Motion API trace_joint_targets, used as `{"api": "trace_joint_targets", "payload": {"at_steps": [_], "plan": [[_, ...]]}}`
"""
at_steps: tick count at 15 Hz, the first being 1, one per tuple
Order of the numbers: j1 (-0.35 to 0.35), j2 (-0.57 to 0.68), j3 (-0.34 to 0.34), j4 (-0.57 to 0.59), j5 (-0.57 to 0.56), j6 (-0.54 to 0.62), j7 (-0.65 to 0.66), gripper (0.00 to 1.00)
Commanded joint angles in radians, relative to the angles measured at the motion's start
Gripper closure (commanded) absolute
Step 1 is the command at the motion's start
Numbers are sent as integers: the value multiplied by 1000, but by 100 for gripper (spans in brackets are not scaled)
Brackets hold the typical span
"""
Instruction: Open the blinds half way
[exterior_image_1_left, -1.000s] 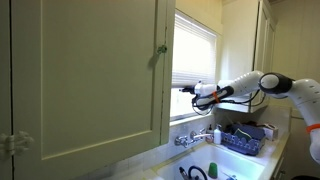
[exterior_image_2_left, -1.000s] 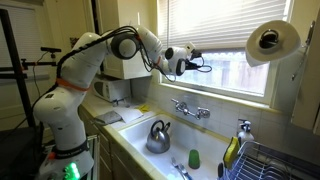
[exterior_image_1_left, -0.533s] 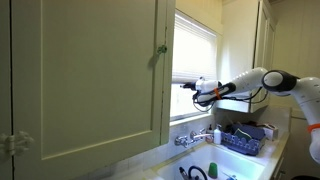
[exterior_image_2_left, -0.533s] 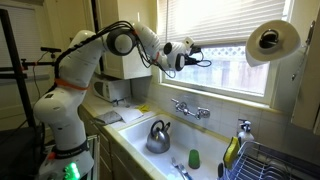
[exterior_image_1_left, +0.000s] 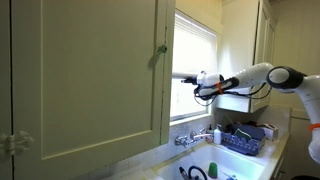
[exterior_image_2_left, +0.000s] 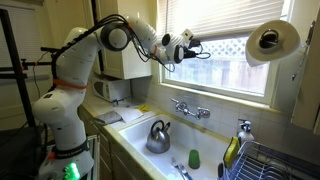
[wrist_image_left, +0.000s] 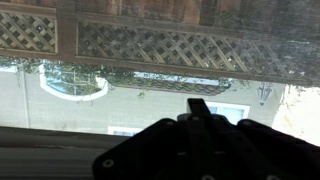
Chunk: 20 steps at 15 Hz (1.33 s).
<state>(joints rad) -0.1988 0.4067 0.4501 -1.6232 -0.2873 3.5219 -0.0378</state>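
Note:
The white slatted blinds (exterior_image_1_left: 196, 45) cover the upper part of the window and also show in an exterior view (exterior_image_2_left: 235, 15). Their bottom rail (exterior_image_2_left: 225, 36) hangs above the clear lower pane. My gripper (exterior_image_1_left: 188, 79) reaches to the window just under the rail, at its end near the cabinet, as an exterior view (exterior_image_2_left: 194, 42) also shows. Its fingers look shut together, with nothing held. In the wrist view the gripper (wrist_image_left: 198, 104) is a dark shape with one narrow tip, facing the glass with a lattice fence outside. The blinds show there at the lower left.
A large pale-green cabinet door (exterior_image_1_left: 90, 80) stands shut beside the window. Below are a sink with a kettle (exterior_image_2_left: 158, 137), a faucet (exterior_image_2_left: 190, 109), a dish rack (exterior_image_2_left: 275, 160) and a blue basket (exterior_image_1_left: 243, 137). A paper towel roll (exterior_image_2_left: 272, 42) hangs near the window.
My arm has risen along the window, and the gripper is higher than a second ago. The blinds' bottom rail has gone up with it, baring more glass.

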Motion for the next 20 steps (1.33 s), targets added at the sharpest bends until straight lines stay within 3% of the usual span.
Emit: {"api": "trace_joint_targets", "payload": {"at_steps": [1,7,14,20], "plan": [[-38,-36,44,54,-16,-67,33,100],[-63,-21,101,170,-21,-166,13,100],[-32,1,97,295,-15,-316,-29,100],[-45,-3,131,296,3,-461,-50,100]]}}
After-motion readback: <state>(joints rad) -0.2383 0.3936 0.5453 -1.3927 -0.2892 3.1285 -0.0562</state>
